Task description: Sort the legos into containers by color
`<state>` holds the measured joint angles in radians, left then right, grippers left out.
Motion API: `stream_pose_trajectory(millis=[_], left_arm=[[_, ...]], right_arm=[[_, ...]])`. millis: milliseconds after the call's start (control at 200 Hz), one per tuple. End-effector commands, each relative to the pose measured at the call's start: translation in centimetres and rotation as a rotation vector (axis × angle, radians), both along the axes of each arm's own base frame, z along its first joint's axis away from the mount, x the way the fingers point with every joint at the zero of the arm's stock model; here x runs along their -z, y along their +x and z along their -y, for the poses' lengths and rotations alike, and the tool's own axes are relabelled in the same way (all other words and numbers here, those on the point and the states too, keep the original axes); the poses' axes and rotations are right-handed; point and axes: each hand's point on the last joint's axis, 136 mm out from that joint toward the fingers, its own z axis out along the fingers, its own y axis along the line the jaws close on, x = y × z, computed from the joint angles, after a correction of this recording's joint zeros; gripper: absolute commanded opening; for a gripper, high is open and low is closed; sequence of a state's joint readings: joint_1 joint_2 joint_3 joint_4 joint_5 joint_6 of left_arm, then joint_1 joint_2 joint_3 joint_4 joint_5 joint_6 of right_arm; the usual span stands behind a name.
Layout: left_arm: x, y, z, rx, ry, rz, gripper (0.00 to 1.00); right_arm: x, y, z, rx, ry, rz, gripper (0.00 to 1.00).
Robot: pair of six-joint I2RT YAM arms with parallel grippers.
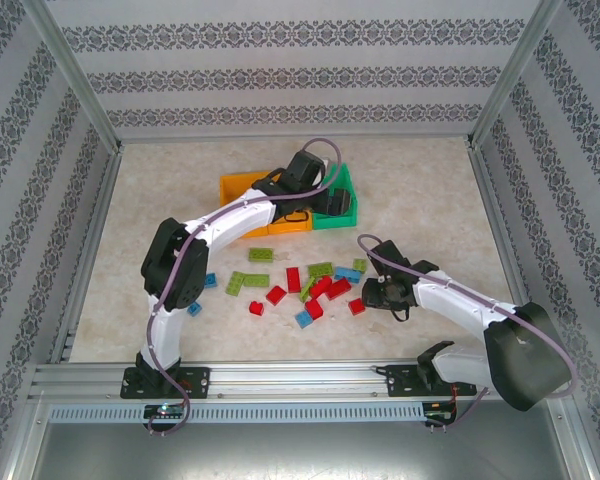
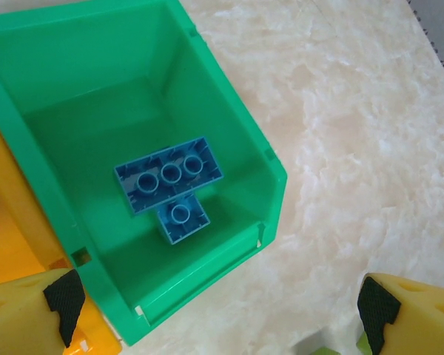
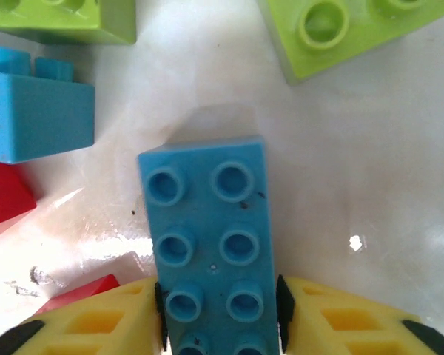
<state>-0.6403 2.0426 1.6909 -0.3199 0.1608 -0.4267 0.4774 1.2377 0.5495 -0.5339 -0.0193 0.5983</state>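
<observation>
Blue lego (image 3: 207,237) apparently snug in right gripper (image 3: 220,314), near end cut off

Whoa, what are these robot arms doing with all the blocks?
They're sorting bricks by color. The left gripper hangs open over the green bin, where two blue bricks lie. The right gripper squeezes another blue brick. Lots of red, green and blue bricks sit in a pile on the table.

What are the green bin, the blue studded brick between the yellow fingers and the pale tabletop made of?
Green open-topped bin: likely moulded plastic, smooth, faintly glossy walls. Blue studded brick: hard plastic, crisp studs, satin sheen. Pale tabletop: marble-patterned, glossy; stone or laminate, unclear.
</observation>
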Motion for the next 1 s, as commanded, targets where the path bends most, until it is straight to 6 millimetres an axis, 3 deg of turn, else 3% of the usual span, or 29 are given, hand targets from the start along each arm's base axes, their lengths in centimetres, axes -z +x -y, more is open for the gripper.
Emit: stream_pose_trajectory(millis=[0,180,425,580,694,864,994], left_arm=[[-2.1,0.0,-0.1,0.000,-0.024,0.060,0.97],[-1.5,-0.7,-1.0,-0.010,0.011,0.045,1.00],[-2.6,-2.3,-3.3,-0.038,0.028,0.101,1.00],[-2.0,-4.0,-4.7,-0.022,0.038,0.123,1.00],[-0.9,-5.5,-6.0,-0.019,0.065,0.111,1.00],[0.4,-7.6,-10.1,-0.113,0.157,0.103,1.00],[1.5,-9.7,-13.4,-0.170,0.250,0.070,1.00]], right_arm=[[-0.2,0.6,0.3,-0.006,-0.030,0.001,0.35],[-1.4,1.6,-0.5,-0.050,-0.032,0.038,0.14],[-7.3,5.1,-1.2,-0.025,0.037,0.240,0.11],[-10.4,9.7,-3.2,-0.037,0.143,0.303,0.11],[-12.0,14.1,-5.3,-0.075,0.199,0.304,0.10],[-13.1,20.2,-7.3,-0.064,0.258,0.315,0.08],[-13.3,23.6,-8.2,-0.046,0.308,0.318,0.08]])
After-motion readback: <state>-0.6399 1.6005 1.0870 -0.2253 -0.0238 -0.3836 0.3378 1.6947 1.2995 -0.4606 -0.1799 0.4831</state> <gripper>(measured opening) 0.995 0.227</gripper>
